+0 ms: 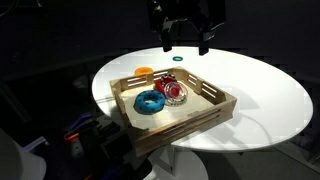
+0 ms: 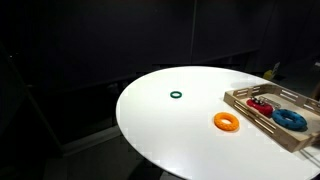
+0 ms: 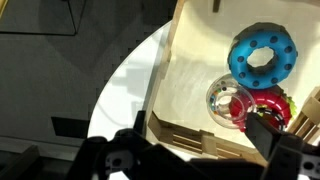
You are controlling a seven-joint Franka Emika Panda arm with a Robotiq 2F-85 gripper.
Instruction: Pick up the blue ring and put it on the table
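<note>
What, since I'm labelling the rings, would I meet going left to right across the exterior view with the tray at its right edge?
small green ring → orange ring → red and clear ring → blue ring
</note>
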